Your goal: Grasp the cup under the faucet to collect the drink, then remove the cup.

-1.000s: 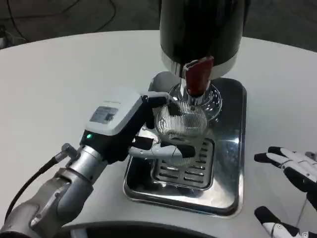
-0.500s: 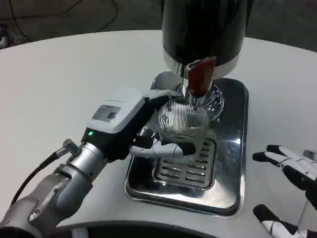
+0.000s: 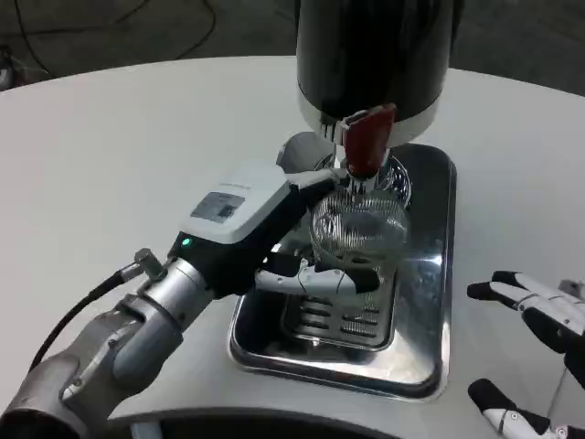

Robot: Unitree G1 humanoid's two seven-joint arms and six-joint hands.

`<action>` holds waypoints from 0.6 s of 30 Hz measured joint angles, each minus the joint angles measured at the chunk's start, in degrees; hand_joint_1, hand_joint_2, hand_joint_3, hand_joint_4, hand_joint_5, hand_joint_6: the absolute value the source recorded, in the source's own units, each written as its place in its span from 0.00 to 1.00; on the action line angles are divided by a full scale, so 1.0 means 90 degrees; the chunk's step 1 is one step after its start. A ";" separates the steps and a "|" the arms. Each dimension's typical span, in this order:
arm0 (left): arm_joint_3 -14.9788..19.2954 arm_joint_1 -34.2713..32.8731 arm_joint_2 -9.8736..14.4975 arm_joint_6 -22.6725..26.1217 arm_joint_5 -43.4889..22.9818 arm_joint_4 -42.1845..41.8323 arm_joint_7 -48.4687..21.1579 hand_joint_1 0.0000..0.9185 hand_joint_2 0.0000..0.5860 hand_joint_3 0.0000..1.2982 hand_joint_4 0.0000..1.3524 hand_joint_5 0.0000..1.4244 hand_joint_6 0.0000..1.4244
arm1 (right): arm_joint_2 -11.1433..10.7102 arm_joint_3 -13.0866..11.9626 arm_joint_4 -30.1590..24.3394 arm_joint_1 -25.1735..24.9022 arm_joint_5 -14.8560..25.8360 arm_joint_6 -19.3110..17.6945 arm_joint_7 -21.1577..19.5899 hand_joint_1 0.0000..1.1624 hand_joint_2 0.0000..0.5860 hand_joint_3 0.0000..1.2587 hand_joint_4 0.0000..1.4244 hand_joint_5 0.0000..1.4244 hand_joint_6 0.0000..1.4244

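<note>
At lower right of the frame the right hand (image 3: 539,352) is seen resting idle, fingers spread wide, nothing held. Left of centre, the left hand (image 3: 274,233) is closed around the ribbed glass cup (image 3: 358,230), fingers wrapped on its near side. The cup is held over the steel tray (image 3: 434,302), directly beneath the red tap (image 3: 366,139) of the black dispenser (image 3: 373,55) at upper centre. The cup should be kept upright and centred under the spout; fill level cannot be judged.
</note>
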 measured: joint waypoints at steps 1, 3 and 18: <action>0.0001 0.0000 0.0000 -0.0003 -0.0002 -0.0003 -0.0002 0.18 0.16 0.17 0.12 0.25 0.36 | 0.0000 0.0000 0.0000 0.0004 0.0000 0.0000 0.0000 0.41 0.70 0.15 0.07 0.08 0.00; 0.0002 0.0007 0.0000 -0.0009 -0.0001 -0.0007 -0.0001 0.15 0.14 0.15 0.08 0.23 0.34 | 0.0000 -0.0001 0.0000 0.0008 0.0004 0.0000 0.0000 0.41 0.70 0.15 0.07 0.08 0.00; 0.0098 0.0174 0.0180 -0.0072 0.0001 -0.0186 0.0010 0.09 0.11 0.10 0.00 0.13 0.26 | 0.0006 -0.0008 0.0027 0.0009 0.0041 0.0000 0.0000 0.41 0.70 0.15 0.07 0.09 0.00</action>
